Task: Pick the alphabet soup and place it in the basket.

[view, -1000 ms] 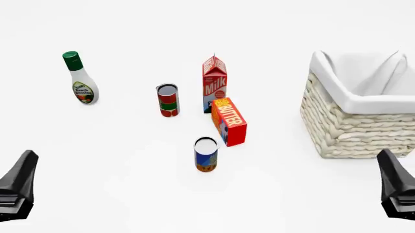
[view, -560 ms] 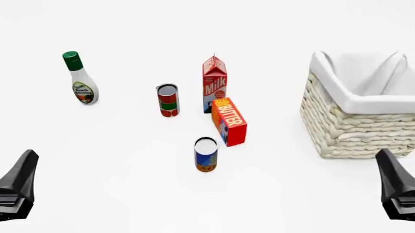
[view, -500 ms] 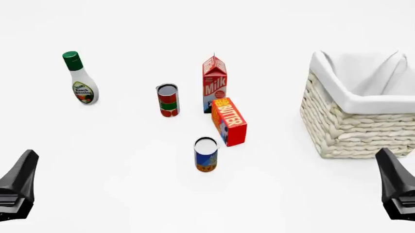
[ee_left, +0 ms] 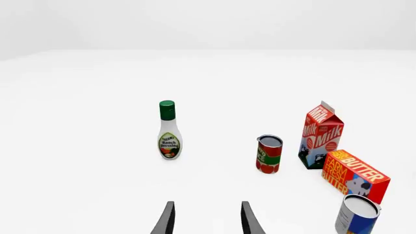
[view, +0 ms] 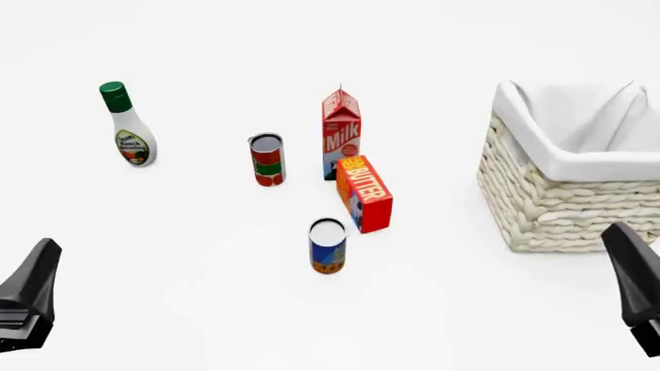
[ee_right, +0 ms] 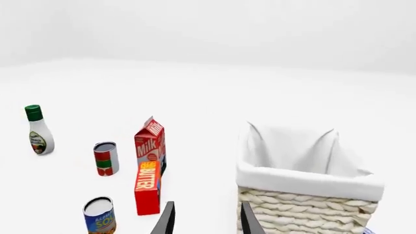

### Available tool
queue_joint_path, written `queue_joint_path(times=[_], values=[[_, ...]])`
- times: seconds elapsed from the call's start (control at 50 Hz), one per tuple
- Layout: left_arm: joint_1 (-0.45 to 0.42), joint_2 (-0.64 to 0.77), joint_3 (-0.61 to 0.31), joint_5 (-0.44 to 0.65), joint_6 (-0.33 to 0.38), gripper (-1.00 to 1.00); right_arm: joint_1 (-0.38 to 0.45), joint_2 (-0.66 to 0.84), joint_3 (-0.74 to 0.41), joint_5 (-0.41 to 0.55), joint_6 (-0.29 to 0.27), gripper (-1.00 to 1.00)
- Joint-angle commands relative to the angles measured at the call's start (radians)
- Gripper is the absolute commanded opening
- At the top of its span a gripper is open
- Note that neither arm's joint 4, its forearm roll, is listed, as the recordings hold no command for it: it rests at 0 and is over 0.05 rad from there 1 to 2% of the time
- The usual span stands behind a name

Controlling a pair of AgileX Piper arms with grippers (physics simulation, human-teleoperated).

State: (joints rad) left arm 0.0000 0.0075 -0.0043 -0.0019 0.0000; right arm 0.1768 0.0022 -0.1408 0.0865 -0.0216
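The left gripper (ee_left: 206, 222) shows in the left wrist view as two dark fingertips held apart with only bare white table (ee_left: 97, 185) between them. That table runs flat and unmarked to a pale, featureless backdrop. Ahead of the tips stand a ranch dressing bottle (ee_left: 169, 130) with a green cap, a red-and-green can (ee_left: 268, 154), a milk carton (ee_left: 320, 136) and a butter box (ee_left: 355, 175) lying on its long side. The alphabet soup (ee_left: 356, 214) stands upright at the edge of this view, well apart from the fingers and just beside the butter box.

In the front view the left gripper (view: 29, 297) sits low at the near left corner and the right gripper (view: 637, 287) low at the near right; from here I cannot tell how either pair of jaws stands. The alphabet soup (view: 327, 246) stands roughly midway between them, farther out on the table, with the butter box (view: 364, 192) just behind it. The basket (view: 562, 185) sits at the right, just beyond the right gripper.

In the right wrist view the right gripper (ee_right: 206, 222) also has its fingertips spread, holding nothing. The basket (ee_right: 305, 195), its white cloth folded over the wicker rim, stands close beside the tips. The alphabet soup (ee_right: 99, 215) is on the other side of them, clear of both the fingers and the basket.
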Motion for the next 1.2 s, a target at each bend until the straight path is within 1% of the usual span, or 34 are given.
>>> queue_joint_path(times=[0.02, 0.28, 0.3, 0.32, 0.34, 0.56, 0.68, 1.08, 1.2], values=[[0.000, 0.000, 0.000, 0.000, 0.000, 1.00, 0.087, 0.003, -0.044, 0.021, -0.013, 1.00], [0.000, 0.000, 0.000, 0.000, 0.000, 1.00, 0.175, 0.092, -0.071, -0.049, -0.038, 1.00], [0.000, 0.000, 0.000, 0.000, 0.000, 1.00, 0.215, 0.149, -0.075, -0.099, -0.049, 1.00], [0.000, 0.000, 0.000, 0.000, 0.000, 1.00, 0.221, 0.158, -0.076, -0.108, -0.050, 1.00], [0.000, 0.000, 0.000, 0.000, 0.000, 1.00, 0.402, 0.344, -0.101, -0.260, -0.068, 1.00], [0.000, 0.000, 0.000, 0.000, 0.000, 1.00, 0.447, 0.409, -0.096, -0.318, -0.066, 1.00], [0.000, 0.000, 0.000, 0.000, 0.000, 1.00, 0.476, 0.462, -0.094, -0.366, -0.065, 1.00], [0.000, 0.000, 0.000, 0.000, 0.000, 1.00, 0.526, 0.563, -0.099, -0.456, -0.057, 1.00], [0.000, 0.000, 0.000, 0.000, 0.000, 1.00, 0.537, 0.582, -0.103, -0.470, -0.058, 1.00]])
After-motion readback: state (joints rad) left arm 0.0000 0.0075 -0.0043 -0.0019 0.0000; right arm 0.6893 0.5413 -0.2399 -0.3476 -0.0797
